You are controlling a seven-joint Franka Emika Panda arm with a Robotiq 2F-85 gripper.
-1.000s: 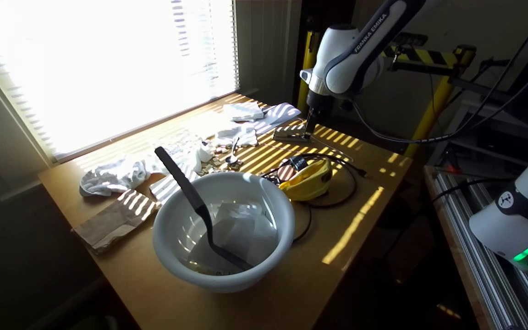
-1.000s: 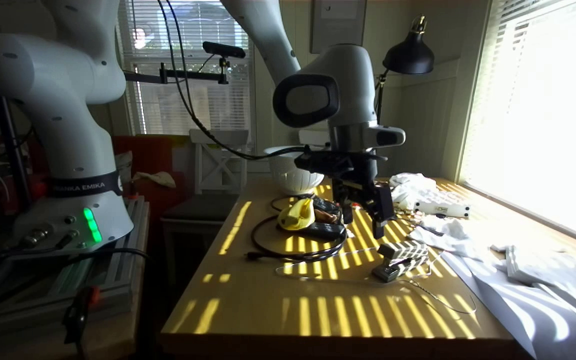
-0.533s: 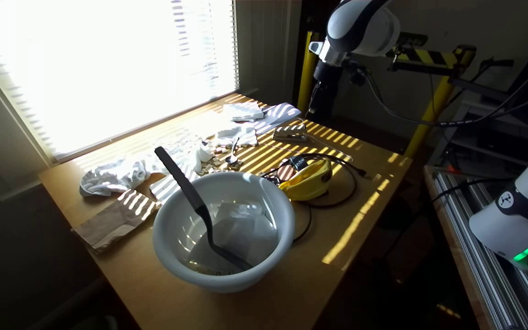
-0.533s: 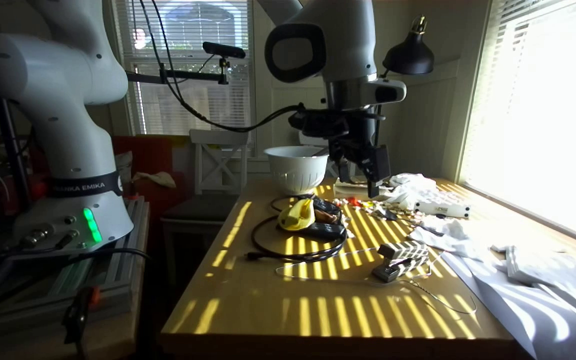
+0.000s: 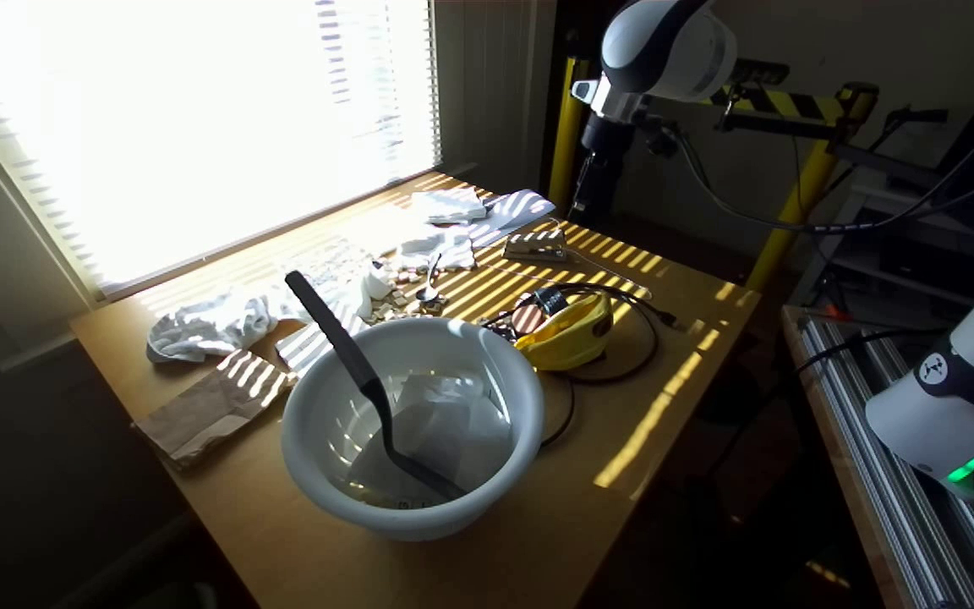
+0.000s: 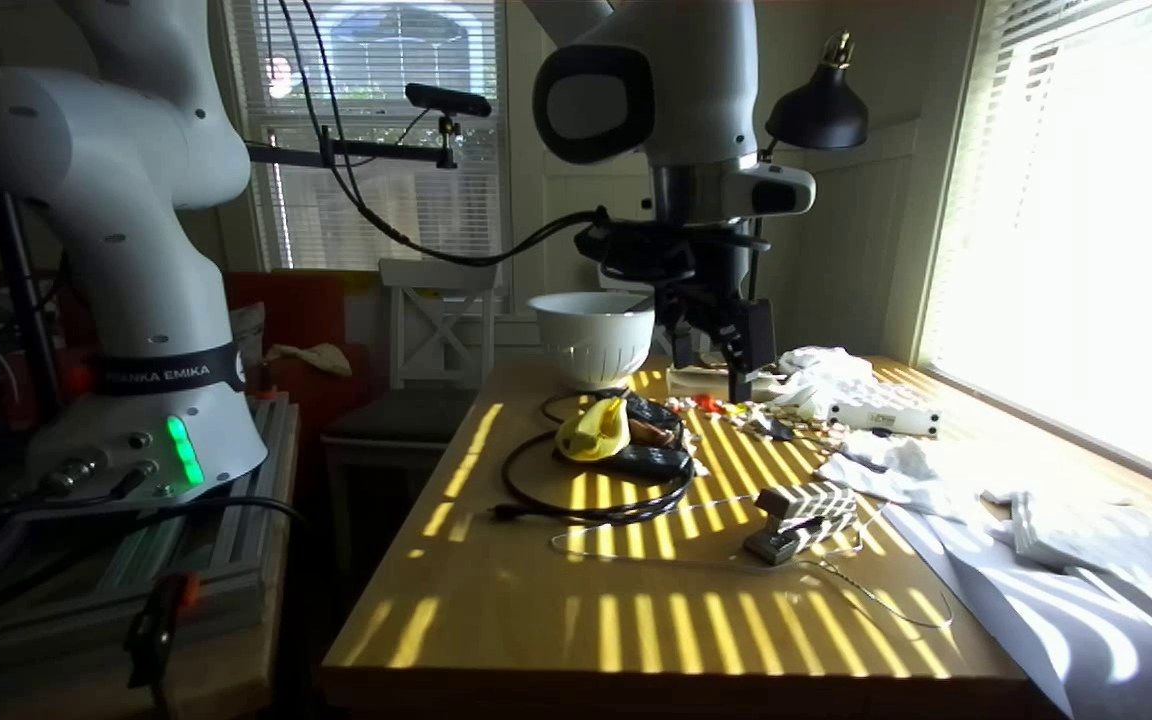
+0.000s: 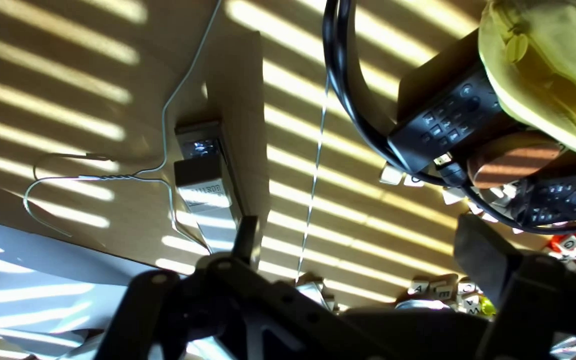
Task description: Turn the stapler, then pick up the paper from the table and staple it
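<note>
The stapler, grey with sunlit stripes, sits on the table in both exterior views (image 5: 535, 246) (image 6: 802, 518). It also shows in the wrist view (image 7: 207, 187), left of the jaws, partly behind a finger. My gripper (image 7: 358, 240) is open with nothing between its fingers. It hangs above the table, apart from the stapler, in both exterior views (image 5: 586, 205) (image 6: 712, 375). A large pale sheet of paper (image 6: 1016, 600) lies at the window-side edge beside the stapler; it also shows in the wrist view (image 7: 28, 280). A folded white stack (image 6: 1116, 545) lies beside it.
A thin looped wire (image 6: 656, 555) runs around the stapler. A yellow pouch (image 6: 593, 430), black cable (image 6: 526, 505) and remotes (image 7: 450, 112) lie nearby. Letter tiles (image 7: 468, 295) are scattered farther along. A white bowl (image 5: 305, 440) holds a dark-handled utensil (image 5: 335, 330).
My gripper has risen up and away from above the stapler, then stayed almost still with a slight dip over the last half second. The stapler and paper have not moved.
</note>
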